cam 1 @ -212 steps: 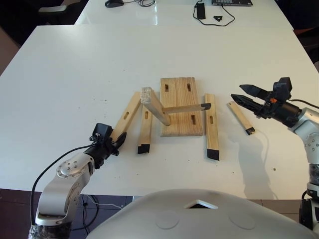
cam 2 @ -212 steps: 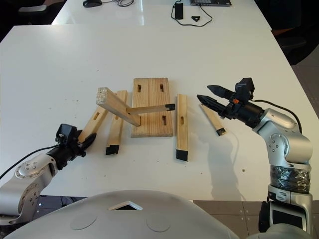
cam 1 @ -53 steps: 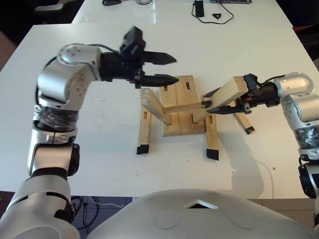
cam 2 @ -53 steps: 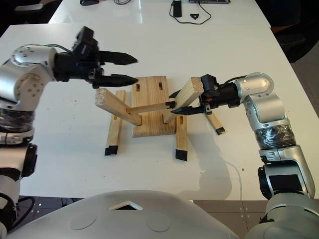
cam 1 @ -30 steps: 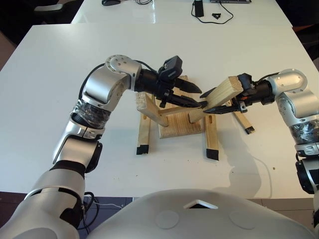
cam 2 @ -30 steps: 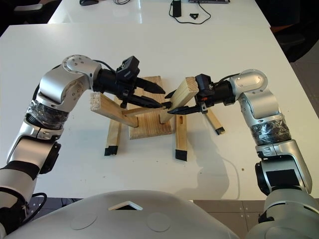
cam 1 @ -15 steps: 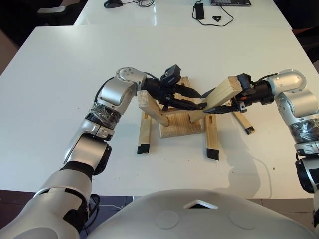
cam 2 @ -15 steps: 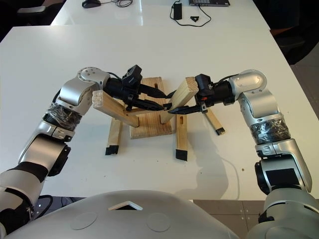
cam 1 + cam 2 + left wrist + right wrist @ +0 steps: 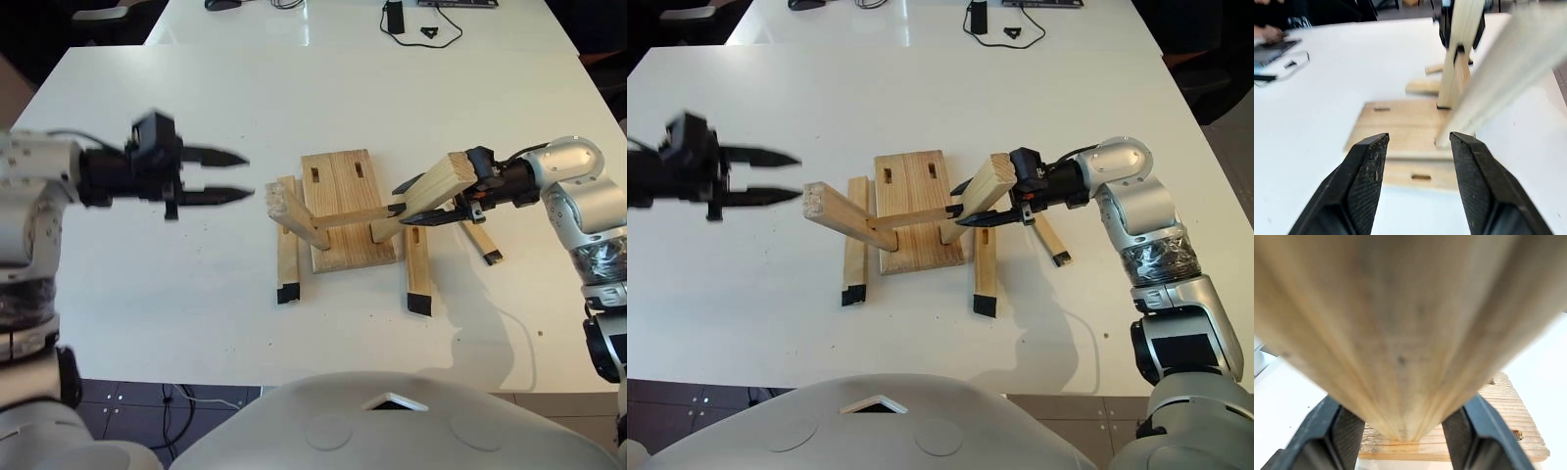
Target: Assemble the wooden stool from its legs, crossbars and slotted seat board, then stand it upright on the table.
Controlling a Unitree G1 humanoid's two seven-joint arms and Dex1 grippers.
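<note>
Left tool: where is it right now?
In the left eye view the left tool hangs open over the left side of the table, just left of the tilted leg standing in the seat board, not touching it.

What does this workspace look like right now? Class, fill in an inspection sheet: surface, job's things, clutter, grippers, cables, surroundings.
Surface: white table.
Job's things: board flat; left leg and right leg tilted up on it, crossbar between them; third leg flat left of the board, fourth leg right; spare crossbar flat, far right.
Clutter: nothing seen.
Grippers: left gripper open, in the air left of the parts; right gripper shut on right leg.
Cables: cable on the far table.
Surroundings: far table behind, with mouse and adapter.
</note>
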